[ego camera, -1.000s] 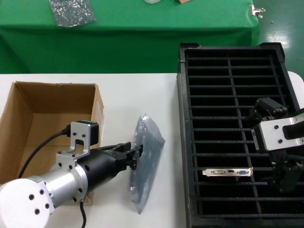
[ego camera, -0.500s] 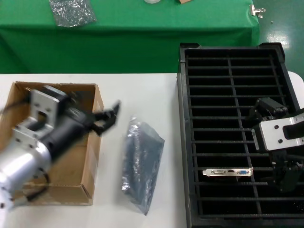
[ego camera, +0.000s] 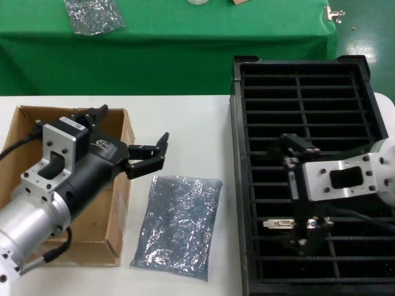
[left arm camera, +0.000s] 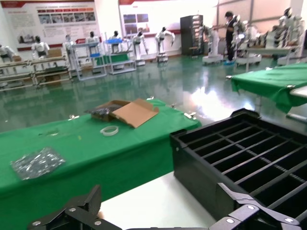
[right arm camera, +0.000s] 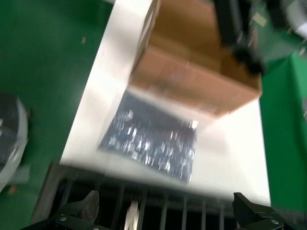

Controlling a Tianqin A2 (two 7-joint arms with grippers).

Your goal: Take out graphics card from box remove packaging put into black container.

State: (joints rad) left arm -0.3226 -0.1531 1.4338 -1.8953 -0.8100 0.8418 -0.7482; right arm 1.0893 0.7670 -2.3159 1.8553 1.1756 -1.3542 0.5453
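The graphics card (ego camera: 295,223) stands in a slot of the black container (ego camera: 238,185), only its silver bracket with the blue port showing; the right wrist view has it as a pale blurred strip (right arm camera: 129,216). My right gripper (ego camera: 308,234) hangs open just above that card, fingers spread wide (right arm camera: 165,215). The packaging (ego camera: 179,225) lies flat on the white table between the box (ego camera: 31,132) and the container, also in the right wrist view (right arm camera: 151,139). My left gripper (ego camera: 148,157) is open and holds nothing, raised above the box's right wall (left arm camera: 163,211).
A smaller silvery bag (ego camera: 92,15) lies on the green table (ego camera: 185,49) behind. The left wrist view has the black container's near wall (left arm camera: 201,167) close by and an open carton (left arm camera: 127,111) on the green table.
My left gripper let go of the packaging and rose back toward the box; the bag dropped flat on the table. My right arm swung left over the card.
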